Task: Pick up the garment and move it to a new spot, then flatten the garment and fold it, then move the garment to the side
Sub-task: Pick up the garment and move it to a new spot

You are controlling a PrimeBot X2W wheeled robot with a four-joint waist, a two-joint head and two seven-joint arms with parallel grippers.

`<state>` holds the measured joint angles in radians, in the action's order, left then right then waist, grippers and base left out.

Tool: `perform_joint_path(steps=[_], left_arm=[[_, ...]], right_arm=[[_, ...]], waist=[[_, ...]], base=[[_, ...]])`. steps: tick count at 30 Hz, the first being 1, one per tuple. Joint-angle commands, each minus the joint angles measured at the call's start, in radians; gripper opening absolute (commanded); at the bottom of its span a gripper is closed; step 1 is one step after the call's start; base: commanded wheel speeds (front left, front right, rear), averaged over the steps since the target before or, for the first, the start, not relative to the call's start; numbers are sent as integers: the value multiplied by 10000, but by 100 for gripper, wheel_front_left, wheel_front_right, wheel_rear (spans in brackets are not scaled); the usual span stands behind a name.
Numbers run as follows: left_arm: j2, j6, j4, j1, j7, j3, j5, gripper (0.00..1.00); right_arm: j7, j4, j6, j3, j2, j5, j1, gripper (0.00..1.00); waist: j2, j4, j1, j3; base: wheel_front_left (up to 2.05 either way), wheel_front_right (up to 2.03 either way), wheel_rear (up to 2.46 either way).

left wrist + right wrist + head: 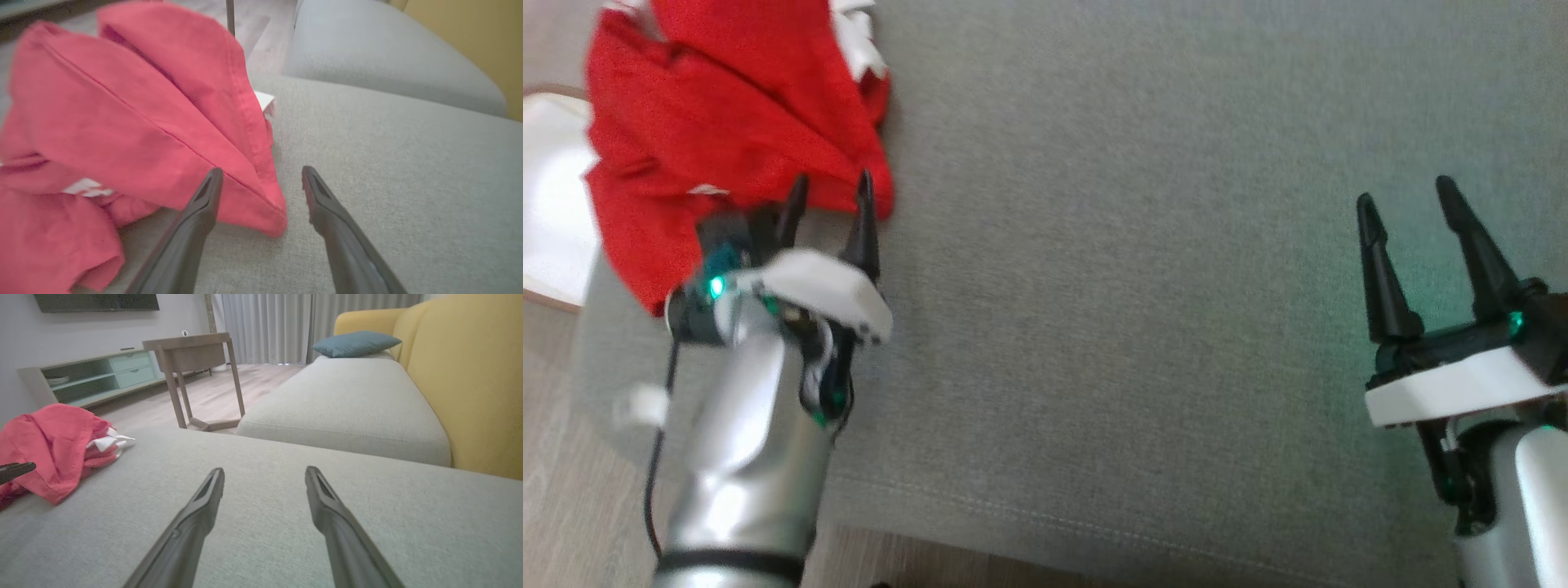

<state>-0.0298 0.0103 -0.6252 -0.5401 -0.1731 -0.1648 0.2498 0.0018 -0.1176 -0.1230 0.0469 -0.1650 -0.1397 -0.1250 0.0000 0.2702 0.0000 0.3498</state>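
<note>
The garment [719, 139] is a crumpled red piece with white patches, heaped at the far left of a grey cushion [1143, 269]. My left gripper [832, 186] is open at the heap's near right corner, its fingertips reaching the cloth's edge. In the left wrist view the garment [122, 122] bulks on the left and its lowest fold sits between the open fingers of the left gripper [261, 173]. Low on the right, my right gripper [1405, 194] stands open over bare cushion, far from the cloth. The right wrist view has that gripper [264, 473] open and the garment [53, 449] at left.
The cushion's front seam [1054, 514] runs near the bottom, with wood floor beyond. A pale round thing [551, 196] lies left of the cushion. The right wrist view shows a second grey seat [347, 404], a yellow backrest [470, 375], a blue pillow [355, 343] and a wooden side table [196, 371].
</note>
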Motion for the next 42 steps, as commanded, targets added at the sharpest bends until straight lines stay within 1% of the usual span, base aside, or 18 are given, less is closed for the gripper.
perform_joint_path(steps=[1,8,11,13,14,15,16,23,24,26,29,32,35,39,42], left_arm=[[-233,36,15,-476,92,396,70,100],[-240,96,-2643,-2188,1599,517,515,100],[-236,194,-3520,-2620,2269,477,660,100],[-233,280,-3911,-2836,2492,435,728,100],[-232,322,-4055,-2921,2529,382,717,89],[-234,341,-4133,-2996,2437,329,681,30],[-257,327,-4198,-3048,2310,279,630,0],[-494,90,-3933,-2962,390,-42,189,0],[-494,90,-3933,-2962,390,-42,189,0],[-564,5,-3655,-2826,-188,-108,81,0],[-719,-164,-2987,-2531,-630,-171,-80,0],[-906,-403,-1866,-2116,-809,-220,-288,0],[-1038,-640,-334,-1570,-860,-295,-509,0],[-1211,-844,1835,-771,-863,-433,-733,0],[-1276,-924,3358,-203,-660,-622,-849,0]], right_arm=[[30,-375,-77,179,-132,-57,-284,100],[-30,-353,-77,197,-206,-106,-441,100],[-42,-312,-77,236,-209,-127,-509,100],[-49,-288,-77,244,-215,-146,-544,100],[-56,-275,-77,240,-214,-152,-557,100],[-63,-260,-77,231,-211,-160,-564,100],[-70,-244,-77,223,-207,-164,-570,100],[-164,-118,-77,104,-103,-110,-465,100],[-164,-118,-77,104,-103,-110,-465,100],[-218,-62,-77,69,-62,-54,-382,100],[-283,-11,-77,43,86,17,-242,100],[-325,17,-77,3,255,74,-99,100],[-354,59,-77,-40,395,60,55,100],[-409,107,-77,-69,558,38,237,100],[-449,117,-77,-110,662,28,352,100]], waist=[[0,-334,0,472],[0,-439,0,905],[0,-456,0,949],[0,-448,0,960],[0,-439,0,957],[0,-425,0,946],[0,-414,0,926],[0,-293,0,448],[0,-293,0,448],[0,-258,0,189],[0,-224,0,-185],[0,-211,0,-556],[0,-228,0,-886],[0,-363,0,-1246],[0,-555,0,-1438]], base=[[0,0,0],[0,0,0],[0,0,0],[0,0,0],[0,0,0],[0,0,0],[0,0,0],[0,0,0],[0,0,0],[0,0,0],[0,0,0],[0,0,0],[0,0,0],[0,0,0],[0,0,0]])
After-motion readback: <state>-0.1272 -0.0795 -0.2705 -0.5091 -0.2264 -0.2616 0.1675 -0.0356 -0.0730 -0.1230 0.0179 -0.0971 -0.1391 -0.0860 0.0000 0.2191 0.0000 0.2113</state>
